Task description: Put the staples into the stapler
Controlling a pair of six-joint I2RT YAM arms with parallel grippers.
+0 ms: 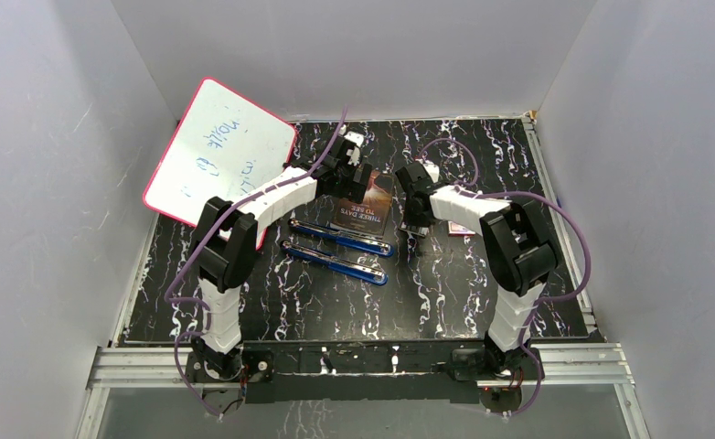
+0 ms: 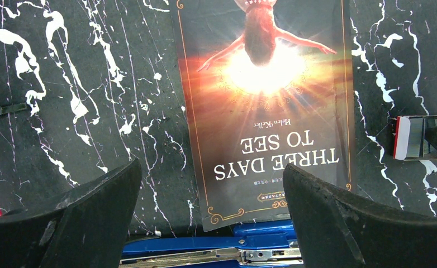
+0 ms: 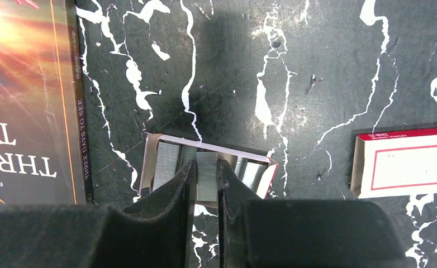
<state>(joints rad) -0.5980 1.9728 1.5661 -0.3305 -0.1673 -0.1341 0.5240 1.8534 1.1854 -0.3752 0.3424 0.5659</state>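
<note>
We see the right gripper [image 3: 207,164] pinch a thin silvery-grey metal staple strip [image 3: 207,180].
It stands in a white cardboard tray [image 3: 150,159]; the left gripper [image 2: 210,170] hangs wide over the glossy book [image 2: 266,100] "THREE DAYS TO SEE".

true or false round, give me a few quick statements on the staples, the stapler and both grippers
1. The left gripper is open and holds nothing. True.
2. The right gripper pinches a staple strip in the open tray. True.
3. The stapler is shut. False: it lies opened, its metal channel showing.
4. The red-and-white box rests on the book. False: it lies on the table, apart from the book.
</note>
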